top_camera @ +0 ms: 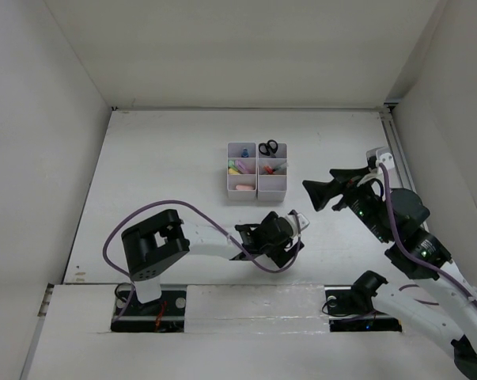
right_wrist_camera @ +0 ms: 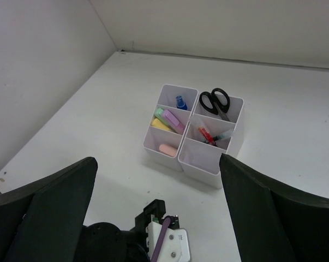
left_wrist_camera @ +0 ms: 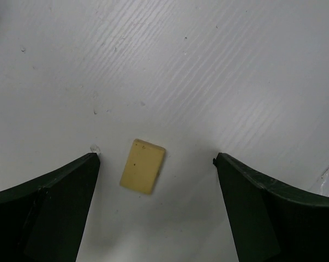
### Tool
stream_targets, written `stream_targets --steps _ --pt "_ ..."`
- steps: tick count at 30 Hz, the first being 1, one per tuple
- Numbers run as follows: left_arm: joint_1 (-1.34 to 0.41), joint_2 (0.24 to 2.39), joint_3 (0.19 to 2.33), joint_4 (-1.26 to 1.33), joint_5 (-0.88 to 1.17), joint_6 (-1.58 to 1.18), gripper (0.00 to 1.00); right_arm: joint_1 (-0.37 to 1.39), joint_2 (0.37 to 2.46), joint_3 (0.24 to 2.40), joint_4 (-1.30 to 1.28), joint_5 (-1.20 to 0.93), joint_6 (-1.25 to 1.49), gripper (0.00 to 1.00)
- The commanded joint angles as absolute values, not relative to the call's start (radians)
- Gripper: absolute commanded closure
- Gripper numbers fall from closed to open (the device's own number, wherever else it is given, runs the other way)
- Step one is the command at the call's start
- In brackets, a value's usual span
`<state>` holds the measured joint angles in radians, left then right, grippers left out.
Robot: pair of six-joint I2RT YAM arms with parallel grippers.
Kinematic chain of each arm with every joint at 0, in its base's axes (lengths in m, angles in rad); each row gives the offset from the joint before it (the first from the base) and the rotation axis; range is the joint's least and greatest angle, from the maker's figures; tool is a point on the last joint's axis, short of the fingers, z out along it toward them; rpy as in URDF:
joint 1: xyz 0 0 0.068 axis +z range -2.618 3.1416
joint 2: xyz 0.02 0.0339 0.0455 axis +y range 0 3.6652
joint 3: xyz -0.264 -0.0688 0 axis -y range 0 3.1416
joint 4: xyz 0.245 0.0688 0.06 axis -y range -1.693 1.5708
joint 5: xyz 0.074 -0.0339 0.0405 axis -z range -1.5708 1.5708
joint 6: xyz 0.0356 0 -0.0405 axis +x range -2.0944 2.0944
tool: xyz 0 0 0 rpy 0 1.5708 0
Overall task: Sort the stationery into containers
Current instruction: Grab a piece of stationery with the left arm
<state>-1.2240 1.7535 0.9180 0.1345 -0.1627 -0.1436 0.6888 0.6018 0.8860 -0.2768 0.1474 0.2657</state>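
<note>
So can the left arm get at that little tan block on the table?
Probably yes: the left gripper sits right over the eraser, jaws open either side, nothing between.

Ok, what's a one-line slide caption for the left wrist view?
Left hand open around a tan rectangular eraser lying flat on the white table, not touching it on either side.

Tan eraser (left_wrist_camera: pixel 143 166) on white table (left_wrist_camera: pixel 208 65); white organiser (right_wrist_camera: pixel 201 165); black-handled scissors (right_wrist_camera: pixel 215 101)
</note>
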Motion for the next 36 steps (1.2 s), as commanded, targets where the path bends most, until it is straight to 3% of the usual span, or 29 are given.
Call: stream_targets --steps 1,11,16,22,25,28,31,36 --pt "-1.221 1.781 0.933 0.124 -0.152 -0.138 0.16 0.692 0.597 0.888 -0.242 0.138 0.258 0.00" --pt "-1.221 1.741 0.914 0.071 -0.161 -0.147 0.24 0.692 0.597 0.888 -0.233 0.138 0.258 0.00" --pt "-1.221 1.712 0.893 0.048 -0.161 -0.147 0.37 0.692 0.606 0.888 -0.233 0.129 0.258 0.00" --pt "-1.221 1.701 0.873 0.048 -0.152 -0.166 0.45 0.692 0.606 0.888 -0.215 0.120 0.258 0.00" --pt "-1.221 1.701 0.864 0.048 -0.152 -0.166 0.53 0.692 0.606 0.888 -0.215 0.120 0.258 0.00" --pt "-1.221 1.723 0.864 0.067 -0.152 -0.166 0.68 0.692 0.606 0.888 -0.215 0.120 0.258 0.00" --pt "-1.221 1.746 0.864 0.078 -0.143 -0.175 0.70 0.692 0.606 0.888 -0.215 0.120 0.258 0.00" --pt "-1.221 1.766 0.882 0.078 -0.143 -0.175 1.00 0.692 0.606 0.888 -0.215 0.120 0.258 0.00"
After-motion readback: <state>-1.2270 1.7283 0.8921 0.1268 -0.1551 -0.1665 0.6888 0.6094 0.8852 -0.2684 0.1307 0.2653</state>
